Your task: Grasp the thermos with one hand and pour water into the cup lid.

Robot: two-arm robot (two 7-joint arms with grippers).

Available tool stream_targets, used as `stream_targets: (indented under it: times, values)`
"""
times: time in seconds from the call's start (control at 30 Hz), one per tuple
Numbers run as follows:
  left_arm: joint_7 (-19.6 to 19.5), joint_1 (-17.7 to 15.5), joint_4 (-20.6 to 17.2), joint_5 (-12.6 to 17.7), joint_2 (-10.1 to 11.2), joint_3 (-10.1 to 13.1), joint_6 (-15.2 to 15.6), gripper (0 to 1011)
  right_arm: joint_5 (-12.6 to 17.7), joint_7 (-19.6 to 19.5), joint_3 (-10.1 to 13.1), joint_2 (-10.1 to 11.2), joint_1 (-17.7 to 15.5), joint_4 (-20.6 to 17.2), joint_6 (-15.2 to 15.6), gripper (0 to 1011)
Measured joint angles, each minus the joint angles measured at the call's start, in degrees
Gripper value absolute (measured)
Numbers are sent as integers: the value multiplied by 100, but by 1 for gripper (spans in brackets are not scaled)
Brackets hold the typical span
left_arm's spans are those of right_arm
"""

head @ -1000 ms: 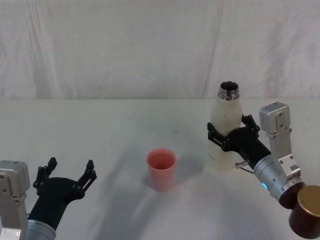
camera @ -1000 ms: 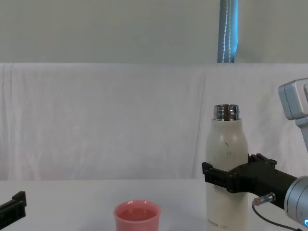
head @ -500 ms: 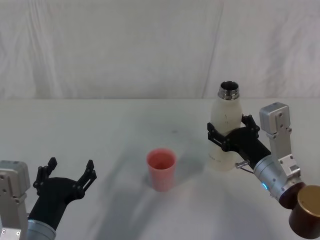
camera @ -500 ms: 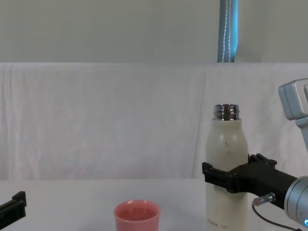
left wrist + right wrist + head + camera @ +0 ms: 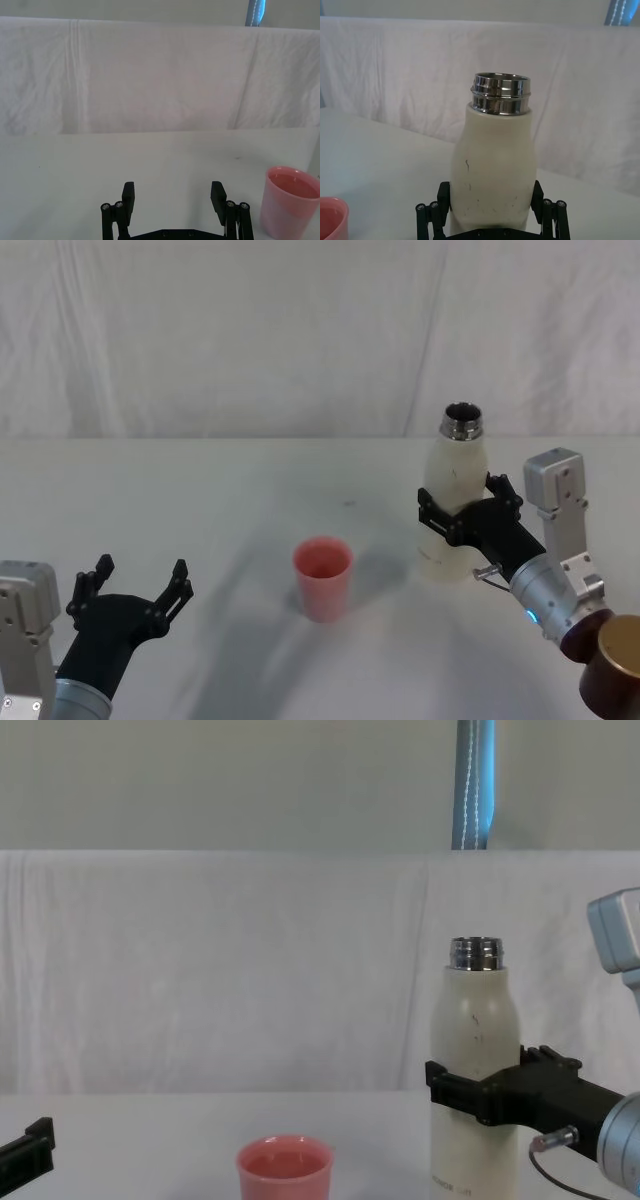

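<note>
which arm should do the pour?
Right. The right gripper is already open around the upright thermos, with the cup lid just to its left. The left gripper sits open and empty, near the table's front edge.

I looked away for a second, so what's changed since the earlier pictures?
The right gripper, open around the thermos, shifted it slightly toward the robot's right, still upright. The cup lid stayed put, and the left gripper stayed parked and open at near left.
</note>
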Motion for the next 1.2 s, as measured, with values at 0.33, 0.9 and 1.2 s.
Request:
stream_targets:
  times: [0.33,0.9,1.2]
  values:
    - [0,0,0,0,0,0,0,1001,151,-16,114,13,-149,-152,223,1000]
    - [0,0,0,0,0,0,0,1001,279,82,117,116,-237,-307,434,1000]
    - [0,0,0,0,0,0,0,1001,407,172,146,264,-376,-579,584,1000]
